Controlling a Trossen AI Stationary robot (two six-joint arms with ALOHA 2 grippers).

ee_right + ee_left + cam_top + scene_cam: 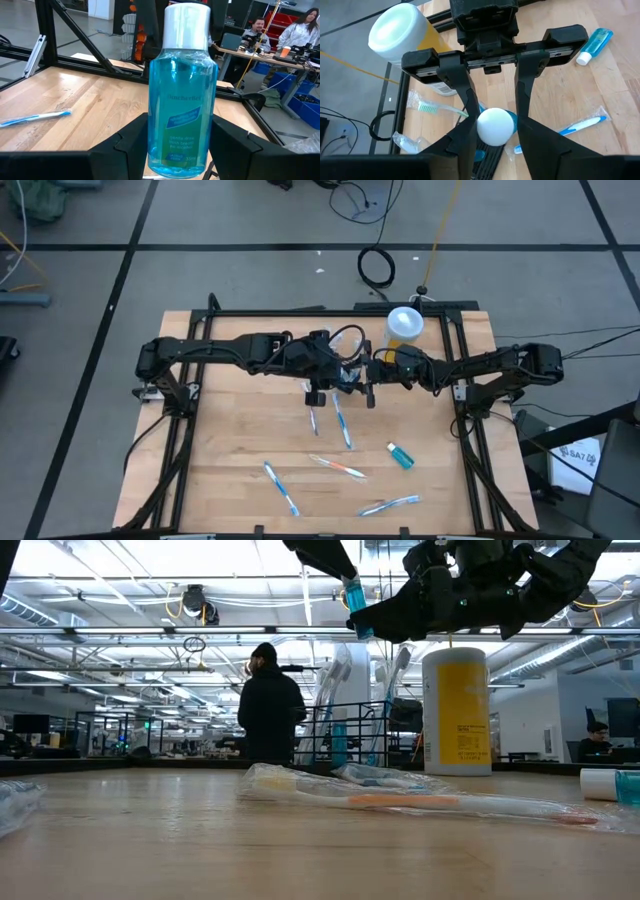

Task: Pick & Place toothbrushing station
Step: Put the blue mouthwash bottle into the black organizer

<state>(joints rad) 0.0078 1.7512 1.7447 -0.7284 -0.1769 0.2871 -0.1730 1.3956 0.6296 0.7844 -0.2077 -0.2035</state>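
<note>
A blue mouthwash bottle (182, 100) with a white cap (495, 125) is held high over the table by my right gripper (180, 137), which is shut on it. The small black wire basket (320, 735) stands below it on the table, with toothbrushes upright inside; in the high view the arms hide it. My left gripper (495, 150) is just above the bottle, open, one finger on each side of the cap. I cannot tell whether it touches the cap. My right gripper pinches the bottle's lower body (160, 145) between its two fingers. The fingers come level from the table's right side. The bottle stands upright in the hold, cap up, lifted clear of the table (353, 595).
A tall white canister (405, 325) with a yellow label stands to the right of the basket at the far edge. A small blue bottle (400, 455) and several wrapped toothbrushes (340, 468) lie on the near half of the wooden table. A person (268, 705) stands beyond the table.
</note>
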